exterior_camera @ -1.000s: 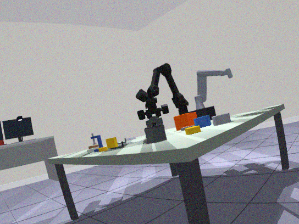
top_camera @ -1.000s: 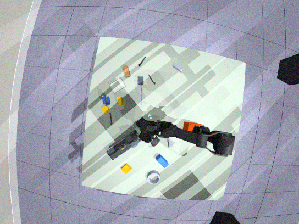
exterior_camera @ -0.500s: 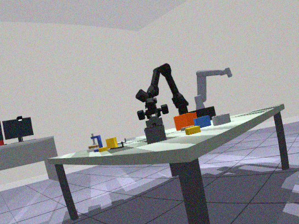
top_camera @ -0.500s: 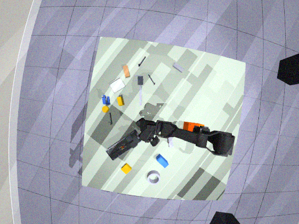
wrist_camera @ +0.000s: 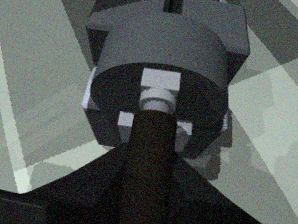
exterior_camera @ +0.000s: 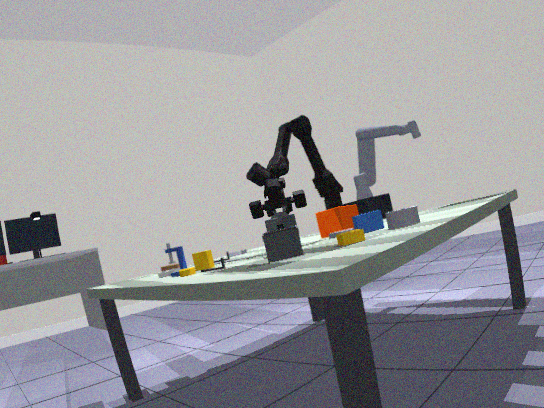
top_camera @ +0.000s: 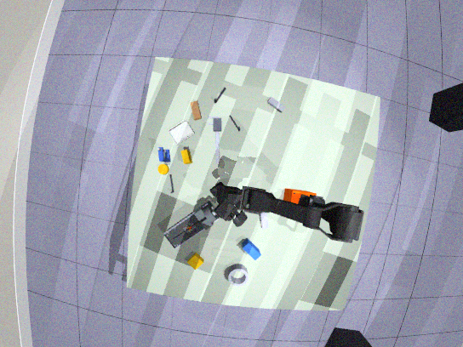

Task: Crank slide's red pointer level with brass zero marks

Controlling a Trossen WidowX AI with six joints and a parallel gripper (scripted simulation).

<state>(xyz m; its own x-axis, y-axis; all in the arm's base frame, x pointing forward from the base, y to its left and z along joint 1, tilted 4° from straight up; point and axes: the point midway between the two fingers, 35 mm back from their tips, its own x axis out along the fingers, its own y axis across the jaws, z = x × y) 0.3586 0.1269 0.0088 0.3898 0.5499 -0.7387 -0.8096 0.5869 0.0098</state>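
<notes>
My fingers were pinching what seemed the crank's dark handle, best taken across its stem, while the grey machine sat just beyond them on the worktop, its crank probably stiff, its body heavy.

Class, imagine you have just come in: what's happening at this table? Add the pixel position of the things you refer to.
A black robot arm (top_camera: 289, 210) (exterior_camera: 312, 155) reaches over the table to a dark grey machine (top_camera: 180, 234) (exterior_camera: 283, 244) near one edge. Its tool is shut on something at the machine, most likely the crank's handle (wrist_camera: 150, 170), which it is meant to turn. The slide's red pointer shows only as a tiny speck from above, so whether it is level with the zero marks cannot be told. The handle has not been let go. Loose blocks and a grey ring (top_camera: 231, 278) lie around.
</notes>
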